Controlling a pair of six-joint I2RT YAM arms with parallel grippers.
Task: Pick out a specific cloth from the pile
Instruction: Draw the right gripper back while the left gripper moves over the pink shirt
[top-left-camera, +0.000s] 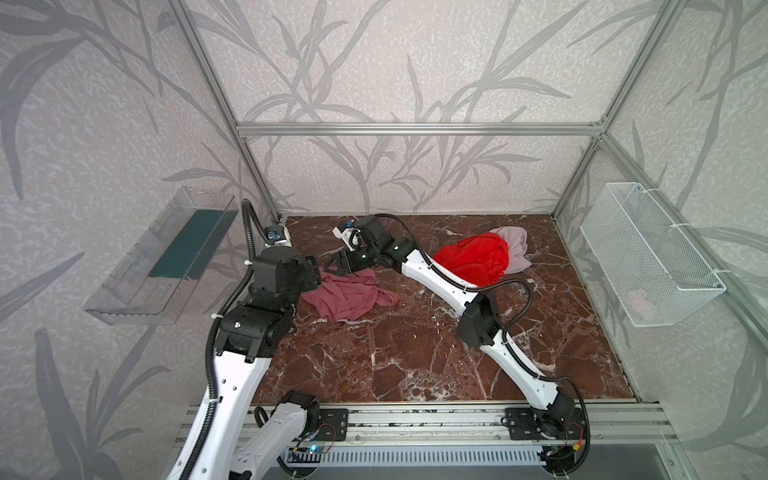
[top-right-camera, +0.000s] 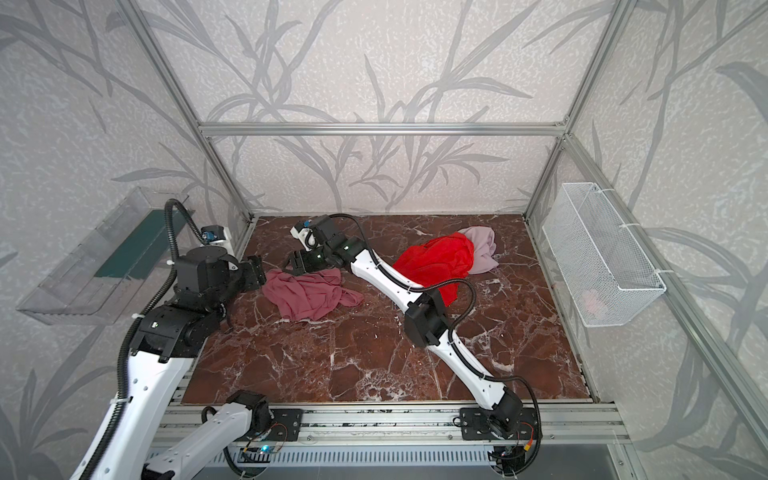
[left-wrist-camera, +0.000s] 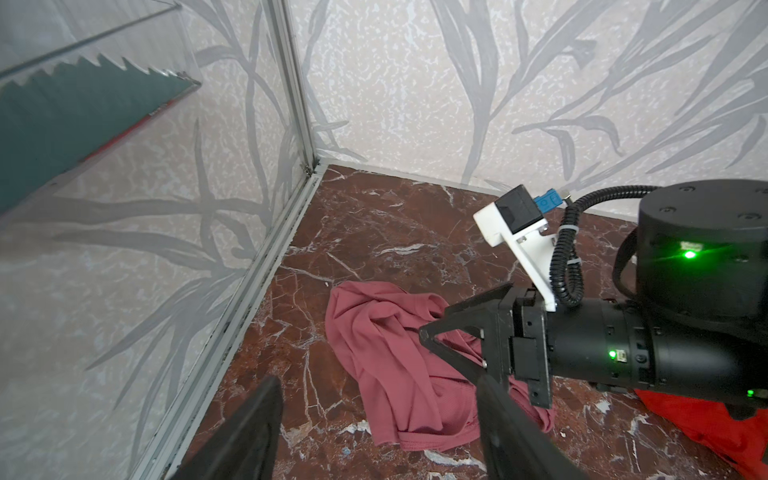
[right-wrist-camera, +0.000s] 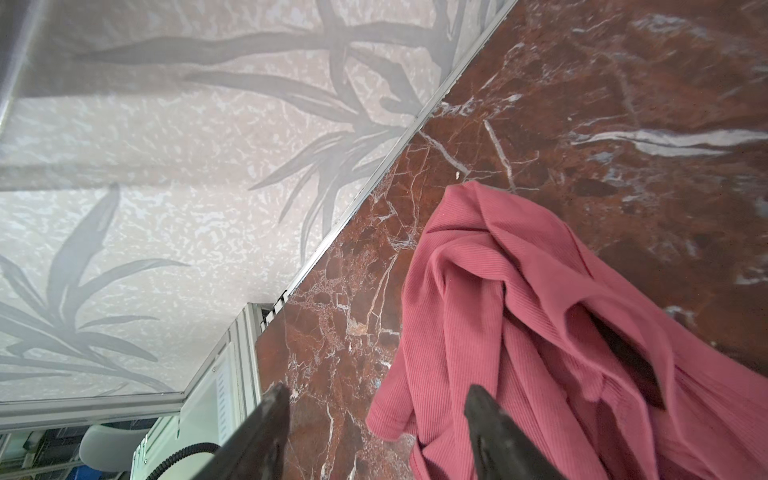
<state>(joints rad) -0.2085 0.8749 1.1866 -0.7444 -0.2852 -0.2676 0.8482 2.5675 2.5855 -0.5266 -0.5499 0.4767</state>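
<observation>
Mounting rail (top-left-camera: 415, 419): both arm bases are bolted here, along the near edge of the counter (top-left-camera: 415, 357).
Left gripper (left-wrist-camera: 376, 380): its jaws are held wide apart and empty, and are aimed at the cloth from the counter's left edge.
Right gripper (right-wrist-camera: 376, 388): its jaws are spread with nothing pinched between them, and are poised at the cloth's far edge.
Cloth (top-left-camera: 345, 295): the dusty rose piece is seen crumpled on the counter, alone, toward the far left corner.
Pile (top-left-camera: 482, 257): the red cloth (top-right-camera: 436, 262) and the lilac-grey cloth (top-right-camera: 482, 249) are heaped toward the far right corner, well apart from the cloth.
Done: separation is judged complete, since the cloth is clear of the pile and gripped by neither arm.
Remaining: only clearing the arms is judged outstanding; whether a further placement is wanted cannot be told.
</observation>
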